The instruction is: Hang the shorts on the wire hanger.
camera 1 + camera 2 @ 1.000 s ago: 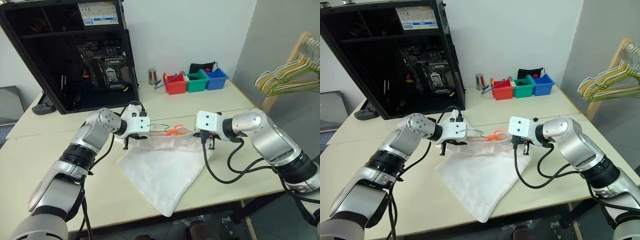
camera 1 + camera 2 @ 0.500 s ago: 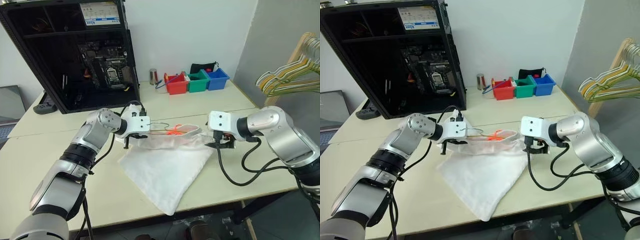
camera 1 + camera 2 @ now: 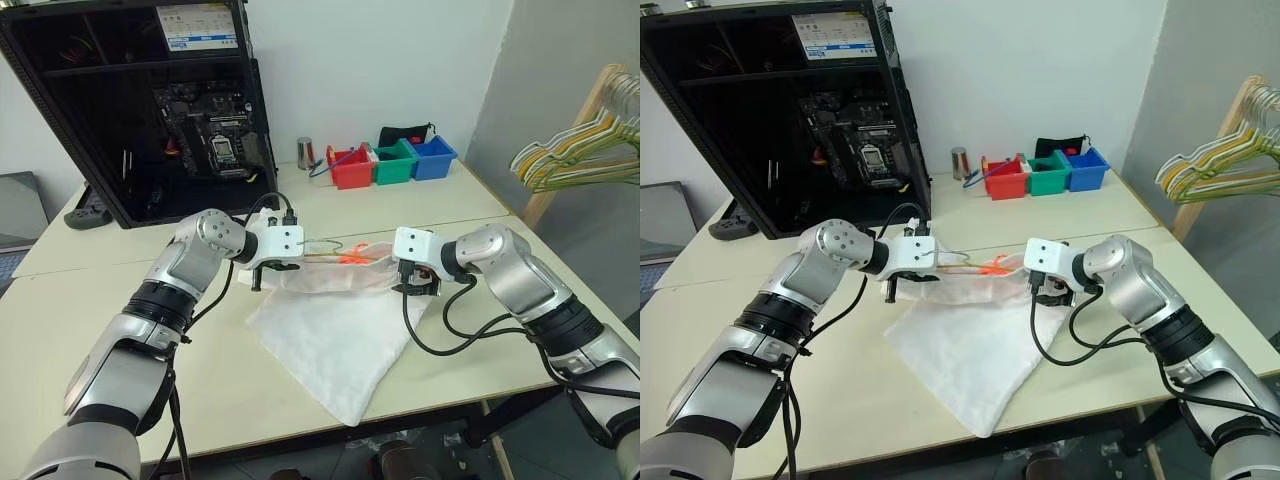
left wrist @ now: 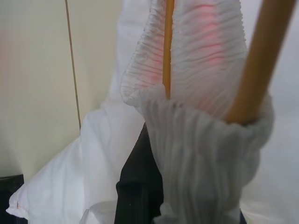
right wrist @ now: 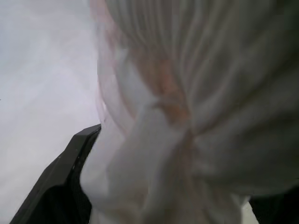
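Spanning both pincers, the shorts (image 3: 340, 340)

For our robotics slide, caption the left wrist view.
White shorts bunched at the waistband around the yellow hanger wire, above the cream table.

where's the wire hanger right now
In the left eye view, the wire hanger lies mid-table inside the shorts' waistband, between both grippers.
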Controlling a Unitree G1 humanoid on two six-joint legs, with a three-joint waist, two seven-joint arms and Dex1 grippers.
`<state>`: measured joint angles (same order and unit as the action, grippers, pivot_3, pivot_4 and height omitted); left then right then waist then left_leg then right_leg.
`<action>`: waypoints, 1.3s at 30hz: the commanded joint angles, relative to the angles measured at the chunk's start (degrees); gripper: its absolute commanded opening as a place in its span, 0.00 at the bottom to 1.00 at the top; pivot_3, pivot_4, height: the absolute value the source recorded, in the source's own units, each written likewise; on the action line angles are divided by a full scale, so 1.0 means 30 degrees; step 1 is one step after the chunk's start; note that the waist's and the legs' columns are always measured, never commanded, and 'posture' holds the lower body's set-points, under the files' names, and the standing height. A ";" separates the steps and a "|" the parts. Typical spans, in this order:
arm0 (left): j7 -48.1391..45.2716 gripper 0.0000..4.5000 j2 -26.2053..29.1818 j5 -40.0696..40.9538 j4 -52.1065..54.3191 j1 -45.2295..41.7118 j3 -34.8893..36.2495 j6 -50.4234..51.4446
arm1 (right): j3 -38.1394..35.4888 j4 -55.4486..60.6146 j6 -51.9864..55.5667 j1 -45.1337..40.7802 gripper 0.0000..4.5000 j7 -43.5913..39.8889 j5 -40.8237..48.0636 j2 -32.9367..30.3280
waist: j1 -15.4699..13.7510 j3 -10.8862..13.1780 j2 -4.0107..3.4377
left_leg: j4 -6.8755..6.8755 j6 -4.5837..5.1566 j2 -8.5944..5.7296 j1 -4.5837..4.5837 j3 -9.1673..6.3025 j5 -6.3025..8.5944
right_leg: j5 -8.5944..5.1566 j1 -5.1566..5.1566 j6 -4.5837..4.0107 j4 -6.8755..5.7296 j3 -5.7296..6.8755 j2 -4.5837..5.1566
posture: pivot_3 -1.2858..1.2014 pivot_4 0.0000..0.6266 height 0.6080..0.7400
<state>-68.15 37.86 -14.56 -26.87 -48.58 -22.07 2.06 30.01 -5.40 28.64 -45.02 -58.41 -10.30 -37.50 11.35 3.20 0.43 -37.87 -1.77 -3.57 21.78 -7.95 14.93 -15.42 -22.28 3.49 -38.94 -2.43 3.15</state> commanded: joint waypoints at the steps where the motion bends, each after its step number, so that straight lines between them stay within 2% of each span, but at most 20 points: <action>1: 0.0132 0.00 0.0489 0.0363 0.0955 -0.0034 0.0861 0.0183 | 0.0522 -0.1075 -0.3096 -0.0686 0.70 0.0594 -0.1911 -0.0557 | -0.0027 0.0000 0.0000 | 0.0000 0.0000 0.0001 -0.0001 0.0001 0.0000 | 0.0000 0.0000 0.0000 -0.0001 0.0000 -0.0002 | 0.45 0.00 1.00; 11: 0.0186 0.00 0.0359 0.0654 0.1295 -0.0141 0.0982 0.0590 | 0.0255 -0.2979 -0.4997 -0.0870 0.20 0.0993 -0.3236 0.0521 | -0.0048 0.0000 0.0000 | 0.0000 0.0000 -0.0003 -0.0006 0.0003 -0.0001 | 0.0000 0.0001 0.0000 -0.0005 -0.0002 -0.0010 | 0.46 0.00 1.00; 12: 0.0165 0.00 0.0303 0.0733 0.1315 -0.0175 0.1012 0.0679 | 0.0186 -0.3020 -0.5029 -0.0848 0.10 0.0962 -0.3286 0.0552 | -0.0050 0.0000 0.0000 | 0.0000 -0.0001 -0.0003 -0.0005 0.0002 -0.0001 | 0.0000 0.0000 0.0000 -0.0008 -0.0002 -0.0011 | 0.46 0.00 1.00; 14: 0.0193 0.00 0.0204 0.0782 0.1375 -0.0208 0.1001 0.0737 | 0.0028 -0.2926 -0.4983 -0.0743 0.06 0.0871 -0.3297 0.0568 | -0.0055 0.0000 0.0000 | -0.0001 -0.0001 -0.0007 -0.0004 0.0002 -0.0001 | 0.0000 0.0001 0.0000 -0.0008 -0.0003 -0.0011 | 0.46 0.00 1.00; 15: 0.0193 0.00 0.0170 0.0775 0.1396 -0.0209 0.1002 0.0728 | -0.0018 -0.2878 -0.4976 -0.0715 0.01 0.0853 -0.3308 0.0569 | -0.0056 0.0000 0.0000 | -0.0002 -0.0001 -0.0008 -0.0005 0.0002 -0.0001 | 0.0000 0.0002 0.0000 -0.0008 -0.0003 -0.0012 | 0.46 0.00 1.00; 18: 0.0265 0.00 0.0135 0.0741 0.1346 -0.0155 0.1007 0.0457 | -0.0155 -0.2699 -0.4864 -0.0621 0.01 0.0731 -0.3320 0.0608 | -0.0055 0.0000 0.0000 | -0.0003 -0.0001 -0.0008 -0.0005 0.0000 -0.0001 | 0.0000 0.0003 0.0000 -0.0008 -0.0002 -0.0013 | 0.45 0.00 1.00; 20: 0.0363 0.14 0.0179 0.0656 0.1130 -0.0159 0.0994 0.0258 | -0.0250 -0.2579 -0.4719 -0.0568 0.00 0.0659 -0.3274 0.0642 | -0.0052 0.0000 0.0000 | -0.0002 -0.0001 -0.0008 -0.0005 0.0001 -0.0001 | 0.0000 0.0002 0.0000 -0.0008 -0.0003 -0.0012 | 0.45 0.00 1.00; 33: -0.0042 0.72 0.0172 0.1200 0.1148 -0.0279 0.1244 0.0287 | -0.0410 -0.2339 -0.4510 -0.0366 0.00 0.0568 -0.3250 0.0575 | -0.0048 0.0000 0.0000 | -0.0002 -0.0001 -0.0008 -0.0005 0.0001 -0.0001 | 0.0000 0.0002 -0.0001 -0.0008 -0.0004 -0.0011 | 0.45 0.00 1.00; 39: -0.2544 0.99 0.1914 0.3131 0.2102 -0.1016 0.2511 0.1161 | -0.0761 -0.2218 -0.4034 -0.0135 0.00 0.0573 -0.3008 0.0405 | 0.0006 0.0000 0.0000 | 0.0000 -0.0001 0.0001 0.0000 0.0002 -0.0001 | 0.0000 -0.0006 -0.0001 -0.0009 -0.0007 -0.0010 | 0.45 0.00 1.00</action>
<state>-73.48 41.30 -7.78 -23.01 -48.39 -18.44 4.57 30.46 -13.98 15.87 -45.10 -56.41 -19.57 -35.69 11.37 3.20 0.43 -37.86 -1.77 -3.56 21.78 -7.95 14.92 -15.42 -22.30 3.49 -38.97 -2.44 3.12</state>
